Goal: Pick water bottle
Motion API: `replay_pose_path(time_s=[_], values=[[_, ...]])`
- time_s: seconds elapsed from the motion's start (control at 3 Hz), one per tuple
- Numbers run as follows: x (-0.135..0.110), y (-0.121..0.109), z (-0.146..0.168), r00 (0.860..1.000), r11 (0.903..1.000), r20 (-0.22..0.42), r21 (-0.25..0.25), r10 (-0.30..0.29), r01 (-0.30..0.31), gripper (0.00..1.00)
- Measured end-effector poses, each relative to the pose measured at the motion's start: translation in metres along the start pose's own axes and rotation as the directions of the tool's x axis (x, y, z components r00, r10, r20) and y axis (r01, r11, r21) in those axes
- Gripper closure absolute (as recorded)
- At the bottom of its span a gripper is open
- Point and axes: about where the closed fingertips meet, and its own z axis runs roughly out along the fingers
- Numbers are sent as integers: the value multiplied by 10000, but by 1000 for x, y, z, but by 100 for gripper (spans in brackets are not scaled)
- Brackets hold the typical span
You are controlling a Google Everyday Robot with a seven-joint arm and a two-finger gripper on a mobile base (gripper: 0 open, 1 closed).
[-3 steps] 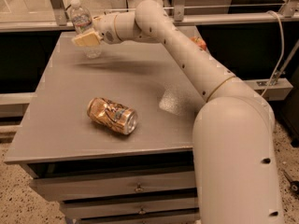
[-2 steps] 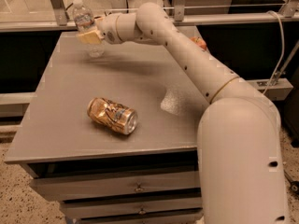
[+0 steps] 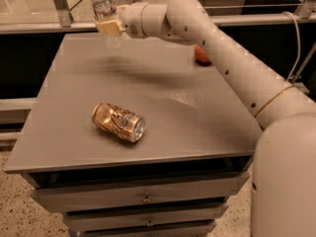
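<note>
The counter [image 3: 74, 147] is a grey flat-topped unit and serves as the reference. A crushed golden can [image 3: 118, 122] lies on its side on the counter's near left part, its top end facing the front right. An orange-red object [image 3: 200, 57] sits at the counter's far right edge, partly hidden. Drawers [image 3: 143, 197] are stacked below the counter top. A speckled floor [image 3: 19, 211] lies below the counter's left side. The tool [image 3: 109, 26] is above the counter's far left corner.

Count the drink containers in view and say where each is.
2. The water bottle is held upright in the end effector above the table's far left edge; the crushed golden can lies on its side near the table's front. The arm may hide others.
</note>
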Motion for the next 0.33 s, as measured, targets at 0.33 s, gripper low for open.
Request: replay_pose_path(time_s=[0.33], values=[[0,-4,-11,10000,9999,53,106,44,-44,100]])
